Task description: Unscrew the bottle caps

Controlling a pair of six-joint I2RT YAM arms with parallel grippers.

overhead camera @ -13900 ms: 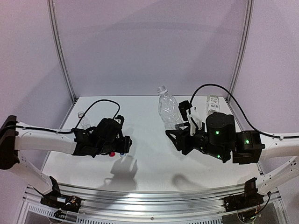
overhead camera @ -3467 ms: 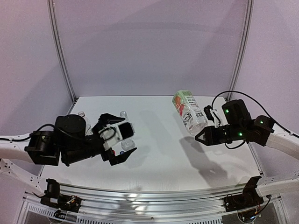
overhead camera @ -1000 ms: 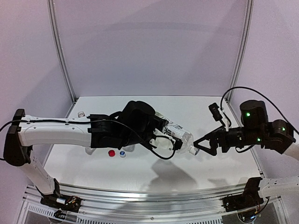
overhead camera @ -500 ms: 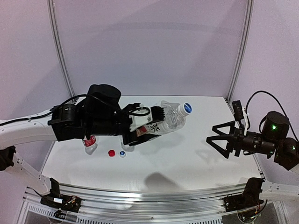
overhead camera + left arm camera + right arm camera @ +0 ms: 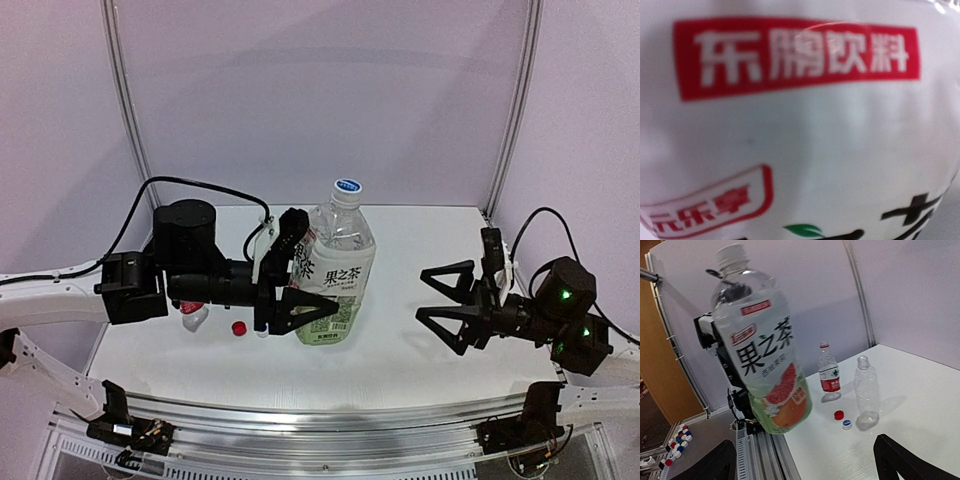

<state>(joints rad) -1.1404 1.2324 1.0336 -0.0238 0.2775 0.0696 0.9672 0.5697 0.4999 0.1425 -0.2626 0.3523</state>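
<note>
Bottle cap (image 5: 347,186), white with a blue top, sits on the neck of the large bottle (image 5: 340,268). The left gripper (image 5: 312,265) holds that bottle, its jaws clamping the white-and-green label from either side at about mid-body. The left wrist view shows only that label close up and blurred, with a red band of white characters. In the top view the bottle stands nearly upright, cap at 12 o'clock; whether its base touches the table (image 5: 430,235) I cannot tell. At 3 o'clock from it, well apart, the right gripper (image 5: 422,295) points toward the bottle with its jaws spread wide and nothing between them. In the right wrist view its two fingers (image 5: 900,460) sit in the bottom corners. At 9 o'clock from the bottle's base, a red cap (image 5: 239,327) and a second white-and-blue cap (image 5: 847,425) lie loose on the table, just beside each other. The ribbed bottle (image 5: 866,392) stands next to them with its neck open. The red-labelled bottle (image 5: 828,377) stands near, farther out toward 9 o'clock.
</note>
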